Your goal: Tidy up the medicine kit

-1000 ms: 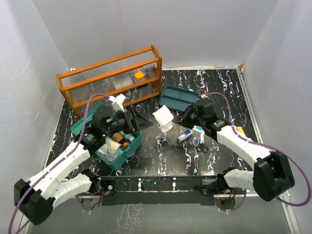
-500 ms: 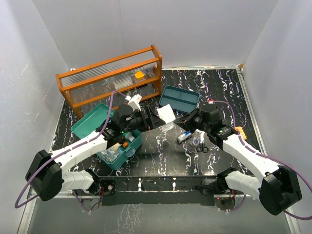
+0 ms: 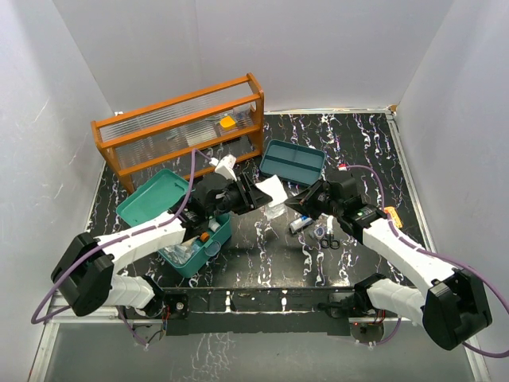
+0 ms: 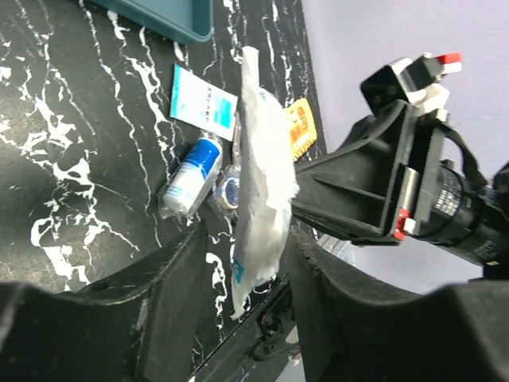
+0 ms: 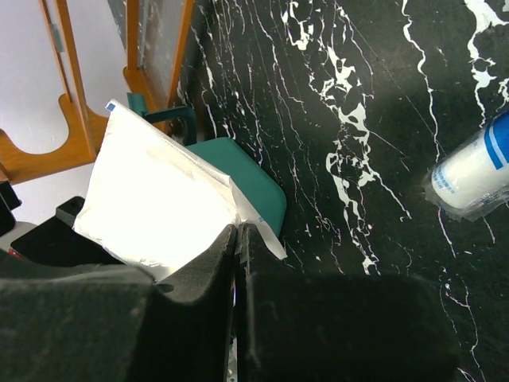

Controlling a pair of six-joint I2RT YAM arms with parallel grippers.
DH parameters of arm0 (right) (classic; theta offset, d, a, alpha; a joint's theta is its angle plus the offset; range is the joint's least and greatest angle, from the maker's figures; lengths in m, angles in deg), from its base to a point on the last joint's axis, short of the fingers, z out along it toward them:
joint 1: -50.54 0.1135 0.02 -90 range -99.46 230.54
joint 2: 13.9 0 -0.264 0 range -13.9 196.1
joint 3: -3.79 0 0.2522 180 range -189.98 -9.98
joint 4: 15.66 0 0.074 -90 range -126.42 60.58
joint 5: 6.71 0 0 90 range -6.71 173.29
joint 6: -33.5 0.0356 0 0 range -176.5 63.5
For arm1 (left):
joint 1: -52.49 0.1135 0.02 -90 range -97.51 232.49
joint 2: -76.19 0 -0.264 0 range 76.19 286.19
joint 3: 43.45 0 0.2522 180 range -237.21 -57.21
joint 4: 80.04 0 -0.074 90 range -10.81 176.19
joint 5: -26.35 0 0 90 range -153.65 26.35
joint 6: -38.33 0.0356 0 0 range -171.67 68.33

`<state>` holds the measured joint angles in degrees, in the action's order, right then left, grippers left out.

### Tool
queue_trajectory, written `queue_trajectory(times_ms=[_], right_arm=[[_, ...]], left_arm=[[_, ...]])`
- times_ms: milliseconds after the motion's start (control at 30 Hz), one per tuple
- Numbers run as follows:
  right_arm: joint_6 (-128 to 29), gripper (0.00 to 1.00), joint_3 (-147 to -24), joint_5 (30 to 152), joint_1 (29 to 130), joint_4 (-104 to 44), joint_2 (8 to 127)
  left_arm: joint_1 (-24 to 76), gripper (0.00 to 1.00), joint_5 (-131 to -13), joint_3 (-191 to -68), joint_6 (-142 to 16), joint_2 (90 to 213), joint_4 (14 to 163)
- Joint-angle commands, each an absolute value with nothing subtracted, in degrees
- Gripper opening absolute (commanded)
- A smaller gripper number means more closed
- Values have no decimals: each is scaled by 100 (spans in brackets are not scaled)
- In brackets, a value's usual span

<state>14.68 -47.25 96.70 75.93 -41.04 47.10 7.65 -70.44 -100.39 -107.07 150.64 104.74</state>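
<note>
Right gripper (image 5: 238, 232): closed, pinching one corner of a white pouch (image 5: 159, 195) and holding it off the table (image 3: 262, 255).
Left gripper (image 4: 248, 232): jaws partly apart, one finger on each side of the same pouch. The pouch lies against one finger and a gap shows at the other, so no clamp is visible.
Between the grippers: they meet tip to tip, with only the pouch between them.
Pouch: flat, edge-on to the left wrist camera, reaching out past the left fingertips.
Under the left fingertips: a white bottle (image 4: 191, 179) with a blue label lies on its side on the table. It is also just off to one side of the right fingers.
Past the bottle: a blue and white sachet (image 4: 205, 103) lies flat.
Tray (image 3: 306, 163): teal, on the table beyond both grippers, past the sachet.
Kit (image 3: 213, 248): teal box behind the left gripper, beside its wrist. Its lid (image 3: 147, 203) is swung open on the side away from the gripper. The things inside are too small to name.
Scissors (image 3: 330, 241): on the table behind the right gripper, beside its wrist, near the bottle.
Rack (image 3: 179, 127): wooden, farthest out, beyond the kit at the back wall.
</note>
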Motion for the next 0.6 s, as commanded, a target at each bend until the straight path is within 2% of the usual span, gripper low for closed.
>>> queue_trajectory(times_ms=[0,167,333,567], right_arm=[[1294,0,-4872,9606,7596,-3980,4712],[1073,0,-4929,9583,7607,-4062,4794],[978,0,-4900,9618,7611,-4033,4851],[956,0,-4864,9734,7612,-3897,4947]], left_arm=[[706,40,-6794,-10246,-10710,15128,10426],[687,37,-6463,-10220,-10649,15130,10348],[687,35,-6677,-10319,-10573,15319,10483],[689,23,-6702,-10487,-10607,15432,10427]])
